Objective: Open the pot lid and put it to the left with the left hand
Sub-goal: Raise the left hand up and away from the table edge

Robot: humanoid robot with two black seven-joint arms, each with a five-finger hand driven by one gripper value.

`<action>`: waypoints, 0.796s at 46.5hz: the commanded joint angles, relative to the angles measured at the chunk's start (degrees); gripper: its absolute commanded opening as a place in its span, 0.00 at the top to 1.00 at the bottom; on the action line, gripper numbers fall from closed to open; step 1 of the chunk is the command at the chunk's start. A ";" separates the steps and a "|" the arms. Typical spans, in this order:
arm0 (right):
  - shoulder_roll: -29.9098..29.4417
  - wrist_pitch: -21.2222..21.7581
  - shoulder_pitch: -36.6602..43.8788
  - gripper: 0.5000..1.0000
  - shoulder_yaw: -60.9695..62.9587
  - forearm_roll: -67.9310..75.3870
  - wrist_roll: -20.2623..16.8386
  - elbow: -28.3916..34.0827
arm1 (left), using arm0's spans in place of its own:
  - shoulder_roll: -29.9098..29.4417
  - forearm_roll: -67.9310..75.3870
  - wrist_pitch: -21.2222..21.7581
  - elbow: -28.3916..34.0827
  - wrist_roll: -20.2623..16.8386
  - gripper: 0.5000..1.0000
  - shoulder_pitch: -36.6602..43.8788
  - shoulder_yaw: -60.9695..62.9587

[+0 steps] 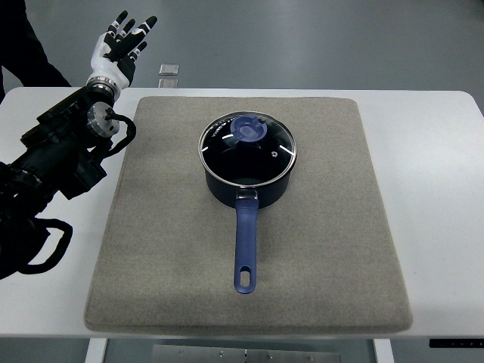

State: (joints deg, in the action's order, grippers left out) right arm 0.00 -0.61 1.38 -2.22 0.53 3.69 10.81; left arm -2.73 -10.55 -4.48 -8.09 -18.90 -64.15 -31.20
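Note:
A dark blue pot (pixel 248 185) stands in the middle of a grey mat (pixel 166 227), its long blue handle (pixel 245 246) pointing toward me. A glass lid (pixel 265 155) with a blue knob (pixel 248 129) sits on the pot. My left hand (pixel 123 39) is raised at the far left, beyond the mat's corner and well away from the pot, fingers spread and holding nothing. The left arm (pixel 60 155) comes in from the left edge. No right arm shows.
The mat lies on a white table (pixel 439 189). A small clear object (pixel 169 70) sits on the floor past the table's far edge. A dark sleeve of a person (pixel 26 49) shows at the top left corner.

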 commanded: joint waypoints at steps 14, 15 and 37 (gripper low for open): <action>0.00 -0.01 0.03 0.17 0.02 0.00 0.00 0.00 | -0.26 0.09 -0.09 0.00 -1.66 0.02 -0.97 0.00; 0.00 -0.01 0.03 0.17 -0.07 0.00 0.00 0.00 | -0.26 0.18 -0.18 0.00 -1.75 0.02 -1.15 0.09; 0.00 -0.01 -0.06 0.17 -0.07 0.00 0.00 0.00 | -14.93 19.41 -4.04 -20.11 -1.57 0.02 -8.79 8.00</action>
State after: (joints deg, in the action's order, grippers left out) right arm 0.00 -0.63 1.40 -2.20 0.53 3.70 10.81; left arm -14.24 4.12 -7.61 -23.66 -20.52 -71.63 -23.34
